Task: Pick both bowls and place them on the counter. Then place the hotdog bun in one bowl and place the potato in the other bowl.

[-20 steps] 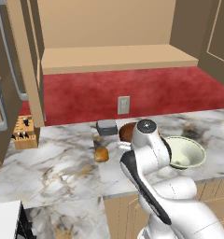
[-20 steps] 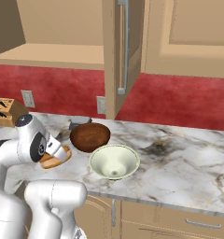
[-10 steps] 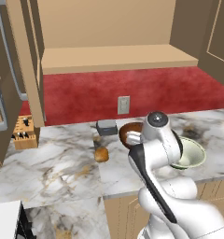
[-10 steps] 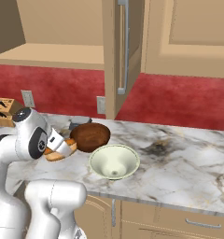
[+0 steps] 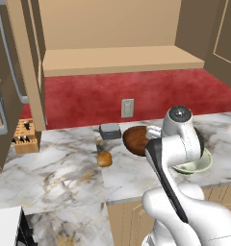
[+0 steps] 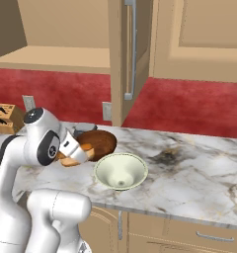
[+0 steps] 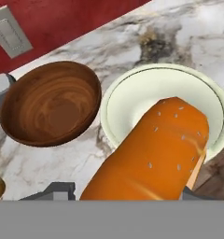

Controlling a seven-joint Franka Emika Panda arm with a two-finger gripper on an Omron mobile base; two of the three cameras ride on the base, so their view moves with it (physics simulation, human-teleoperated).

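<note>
My gripper (image 7: 124,193) is shut on the hotdog bun (image 7: 156,154), an orange-tan loaf that hangs tilted in front of the brown bowl. In the right base view the gripper (image 6: 77,152) holds the bun (image 6: 66,159) just left of the white bowl (image 6: 121,170). The dark brown bowl (image 7: 53,102) stands upright and empty beside the white one, rims almost touching. Both bowls rest on the marble counter (image 5: 55,178). The potato (image 5: 105,159) lies on the counter left of the brown bowl (image 5: 135,139). The arm hides part of the white bowl (image 5: 197,166).
A small grey block (image 5: 110,130) sits against the red backsplash behind the potato, under a wall outlet (image 5: 127,107). A knife block (image 5: 25,137) stands at the far left. An open cabinet door (image 6: 128,54) hangs above the bowls. A dark stain (image 6: 165,155) marks the counter to the right.
The arm has swung right with the bun in its grip, from beside the brown bowl to in front of it. Bowls and potato have stayed put.
</note>
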